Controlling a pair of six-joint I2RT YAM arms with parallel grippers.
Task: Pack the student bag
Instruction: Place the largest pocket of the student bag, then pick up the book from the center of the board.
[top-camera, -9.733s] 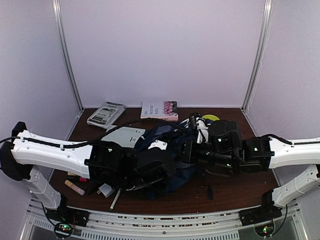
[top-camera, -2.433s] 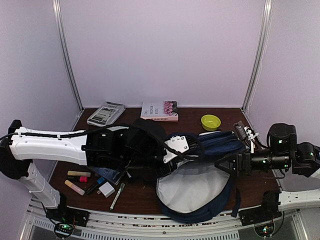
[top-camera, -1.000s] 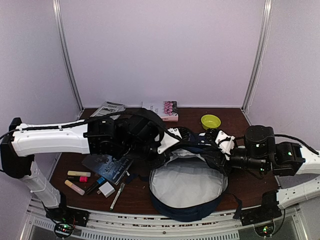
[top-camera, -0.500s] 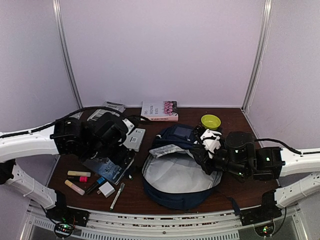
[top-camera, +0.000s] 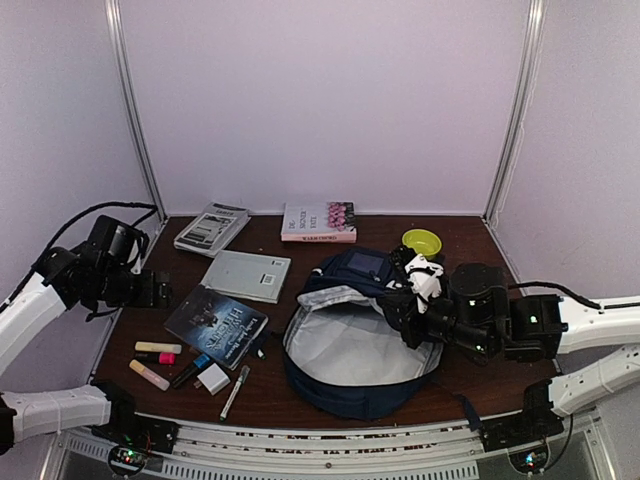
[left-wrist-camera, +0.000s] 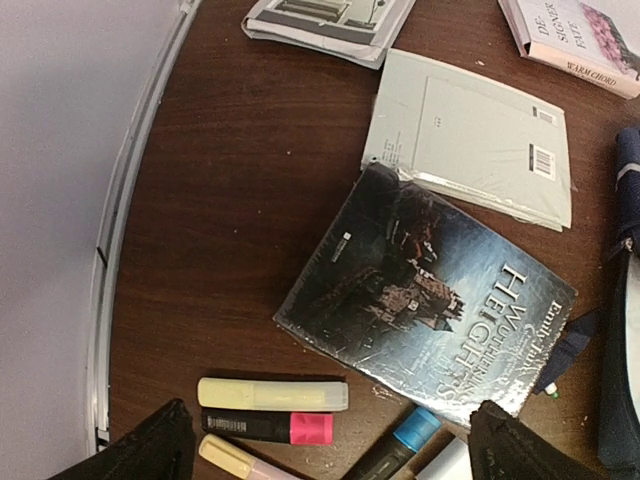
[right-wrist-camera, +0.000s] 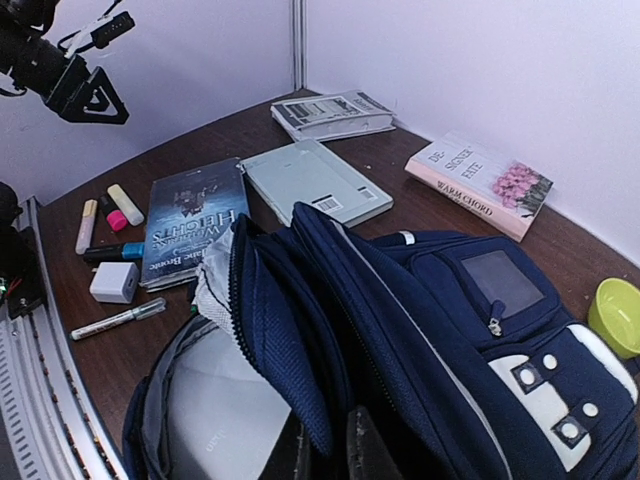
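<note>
The right gripper (right-wrist-camera: 322, 452) is pinched shut on a fold of the bag (right-wrist-camera: 430, 300) at its right rim, propping the mouth open so the grey lining faces up. The left gripper (left-wrist-camera: 335, 455) hangs with its jaws spread wide and nothing between them, over the left part of the table (left-wrist-camera: 230, 200). It looks down on a dark book (left-wrist-camera: 430, 290), a grey notebook (left-wrist-camera: 470, 140) touching the book's far edge, and highlighters (left-wrist-camera: 272, 394) by its near-left corner. The bag sits right of centre, well to the right of those open jaws, its long axis running near to far, and the book lies between the two. The book's long axis slants toward the mouth. The left arm is plainly nearer the loose things, so I judge it the one to fetch them and carry them rightward into the opening.
</note>
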